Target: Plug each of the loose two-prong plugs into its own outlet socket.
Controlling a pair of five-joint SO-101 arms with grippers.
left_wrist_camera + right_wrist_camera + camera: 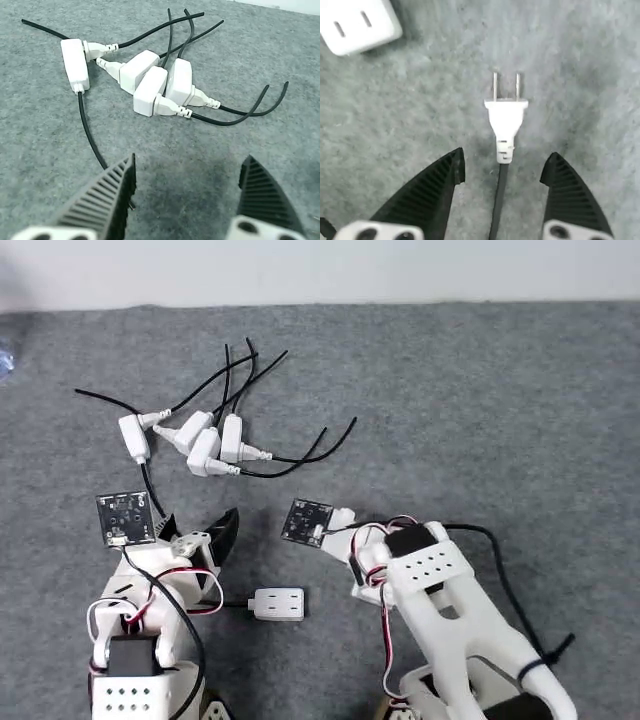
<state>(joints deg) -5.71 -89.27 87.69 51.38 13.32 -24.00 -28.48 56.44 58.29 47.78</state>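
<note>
Near the outlet socket (357,25), the white plug (506,117) points its metal prongs away from the right gripper (506,152). That and the left gripper (190,159) both gape, holding nothing.

Overhead overview; both wrist cameras low, left forward-down, right nearly straight down.

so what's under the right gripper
A loose two-prong plug lies flat on the grey carpet below the right gripper, between its open fingers, prongs pointing away. Its black cord runs back beneath the gripper, so the cord's far end is hidden.

A white two-prong plug (506,116) lies flat, prongs bare, near a lone outlet socket (277,604); four plugged sockets (204,450) cluster apart.
</note>
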